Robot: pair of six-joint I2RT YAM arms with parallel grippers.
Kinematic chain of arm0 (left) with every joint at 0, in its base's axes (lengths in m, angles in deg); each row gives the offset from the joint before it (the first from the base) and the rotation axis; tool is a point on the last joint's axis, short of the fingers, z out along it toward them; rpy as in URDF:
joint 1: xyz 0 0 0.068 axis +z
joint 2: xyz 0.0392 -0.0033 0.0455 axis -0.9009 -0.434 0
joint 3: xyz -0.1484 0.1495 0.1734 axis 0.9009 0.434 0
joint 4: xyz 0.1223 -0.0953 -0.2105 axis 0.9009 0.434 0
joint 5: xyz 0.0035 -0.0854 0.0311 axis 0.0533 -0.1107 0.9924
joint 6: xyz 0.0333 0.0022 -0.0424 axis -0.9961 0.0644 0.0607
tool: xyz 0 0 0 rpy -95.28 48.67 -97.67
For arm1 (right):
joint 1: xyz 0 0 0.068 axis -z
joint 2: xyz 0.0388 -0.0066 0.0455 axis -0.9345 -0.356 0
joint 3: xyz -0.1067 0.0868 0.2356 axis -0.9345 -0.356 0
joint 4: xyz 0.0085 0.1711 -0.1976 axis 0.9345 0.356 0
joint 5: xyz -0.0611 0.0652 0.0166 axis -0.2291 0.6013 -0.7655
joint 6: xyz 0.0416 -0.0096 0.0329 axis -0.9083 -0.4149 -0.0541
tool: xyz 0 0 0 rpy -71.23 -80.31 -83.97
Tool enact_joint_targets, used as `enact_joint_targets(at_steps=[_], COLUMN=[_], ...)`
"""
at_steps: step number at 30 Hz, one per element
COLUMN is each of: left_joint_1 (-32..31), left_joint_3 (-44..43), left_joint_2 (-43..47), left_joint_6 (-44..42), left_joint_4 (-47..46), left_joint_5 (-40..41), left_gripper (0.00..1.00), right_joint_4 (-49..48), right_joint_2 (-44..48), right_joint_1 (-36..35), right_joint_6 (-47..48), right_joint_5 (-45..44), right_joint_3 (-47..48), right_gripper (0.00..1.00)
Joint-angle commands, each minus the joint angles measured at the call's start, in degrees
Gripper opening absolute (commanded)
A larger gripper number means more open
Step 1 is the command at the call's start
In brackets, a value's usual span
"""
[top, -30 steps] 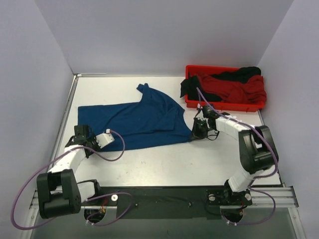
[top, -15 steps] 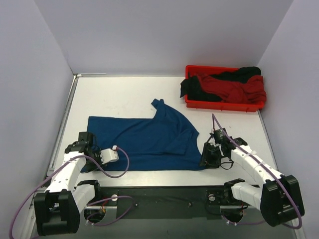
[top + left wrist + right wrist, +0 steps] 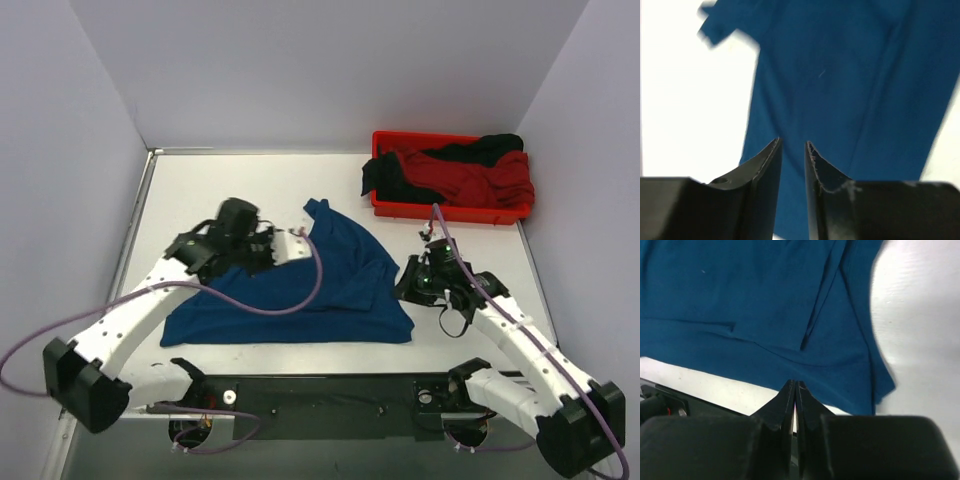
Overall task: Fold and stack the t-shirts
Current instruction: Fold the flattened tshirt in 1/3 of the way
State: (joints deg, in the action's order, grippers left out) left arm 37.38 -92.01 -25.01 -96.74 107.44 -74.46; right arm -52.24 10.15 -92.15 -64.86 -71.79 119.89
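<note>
The dark navy-blue t-shirt (image 3: pixel 330 285) lies spread flat on the white table near the front edge, one sleeve pointing back. It fills the left wrist view (image 3: pixel 850 75) and the right wrist view (image 3: pixel 740 300). My left gripper (image 3: pixel 268 252) hovers above the shirt's left-middle; its jaws (image 3: pixel 792 145) stand slightly apart with nothing between them. My right gripper (image 3: pixel 412 285) is beside the shirt's right edge, above its near right corner; its jaws (image 3: pixel 796 384) are shut and empty. A red t-shirt (image 3: pixel 470 175) and a black t-shirt (image 3: pixel 400 180) lie bunched in the tray.
A red plastic tray (image 3: pixel 450 212) stands at the back right of the table. Grey walls enclose the table on three sides. The black base rail (image 3: pixel 330 400) runs along the near edge.
The navy shirt was dragged toward the near edge and now lies still. Both grippers have let go of it. The left arm has swung up over the shirt; the right has lifted back.
</note>
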Motion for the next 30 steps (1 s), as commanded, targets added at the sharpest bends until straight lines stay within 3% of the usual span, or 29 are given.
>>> enact_joint_targets(at_steps=[1,4,6,9,15,19,25,30], left_joint_1=[-16.67,-28.61,-31.89,-32.87,-35.68,-36.12,-36.30,-36.30], left_joint_3=[-2.75,-3.99,-4.60,-7.31,-15.94,-20.51,-21.22,-19.46], left_joint_2=[-10.39,-18.63,-22.33,-27.35,-41.75,-46.86,-46.44,-45.74], left_joint_6=[15.01,14.94,15.11,16.86,19.94,20.64,16.61,14.32], left_joint_4=[-8.53,-15.31,-20.66,-25.08,-23.51,-21.14,-14.38,-11.47], left_joint_5=[0.68,8.50,10.01,8.88,10.72,12.40,4.07,-1.31], left_gripper=[0.33,0.33,0.35,0.38,0.38,0.37,0.39,0.46], right_joint_4=[-14.76,-15.76,-16.03,-15.76,-15.41,-15.23,-15.15,-13.92], right_joint_2=[-6.63,-10.32,-11.38,-11.74,-12.35,-12.53,-12.09,-11.91], right_joint_1=[-0.46,0.06,2.07,5.59,6.13,6.39,7.27,8.15], right_joint_6=[-5.55,-5.64,-5.47,-5.03,-4.06,-3.71,-4.06,-2.92], right_joint_5=[10.34,8.85,8.59,9.29,8.76,8.15,7.88,8.49], right_joint_3=[-9.30,-12.20,-14.22,-16.34,-18.36,-19.15,-19.85,-18.36], right_gripper=[0.00,0.00,0.00,0.00,0.00,0.00,0.00,0.00])
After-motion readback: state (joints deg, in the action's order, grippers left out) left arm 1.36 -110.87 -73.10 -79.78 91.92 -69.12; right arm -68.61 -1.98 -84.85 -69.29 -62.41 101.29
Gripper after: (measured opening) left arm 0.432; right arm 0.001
